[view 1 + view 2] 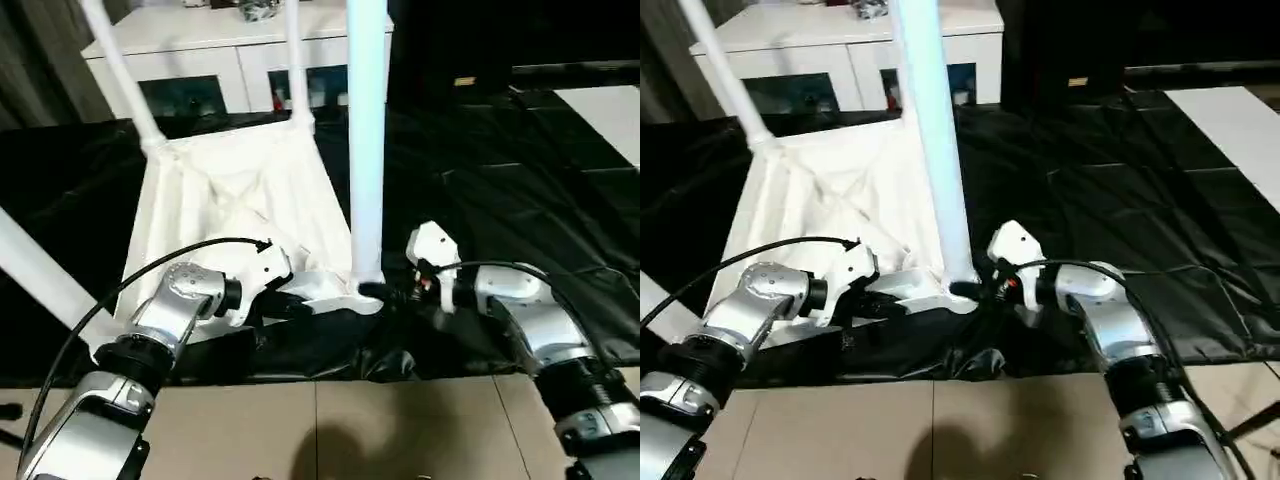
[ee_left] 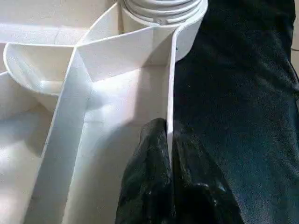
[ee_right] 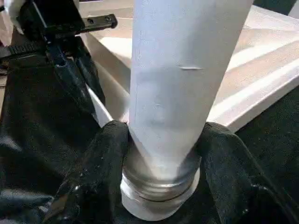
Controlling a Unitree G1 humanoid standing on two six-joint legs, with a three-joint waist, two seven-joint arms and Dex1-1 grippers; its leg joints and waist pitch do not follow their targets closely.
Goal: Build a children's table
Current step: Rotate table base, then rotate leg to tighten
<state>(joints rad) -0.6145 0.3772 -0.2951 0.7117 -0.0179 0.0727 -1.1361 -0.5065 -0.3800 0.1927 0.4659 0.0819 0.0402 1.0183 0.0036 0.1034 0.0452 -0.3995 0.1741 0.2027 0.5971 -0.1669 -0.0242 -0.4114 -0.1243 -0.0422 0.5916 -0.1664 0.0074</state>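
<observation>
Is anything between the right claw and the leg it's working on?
Nothing visible. The right claw already has a finger on each side of the leg, just above its threaded end at the tabletop corner socket.

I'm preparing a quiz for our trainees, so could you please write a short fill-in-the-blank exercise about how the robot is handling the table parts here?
1. The left gripper is shut on the tabletop's thin ____.
2. The right gripper holds the near leg at its ____ end.
3. That leg stands ____ in a corner socket.
4. The tabletop lies on a ____ sheet.

Missing words: rim; threaded; upright; black
</observation>
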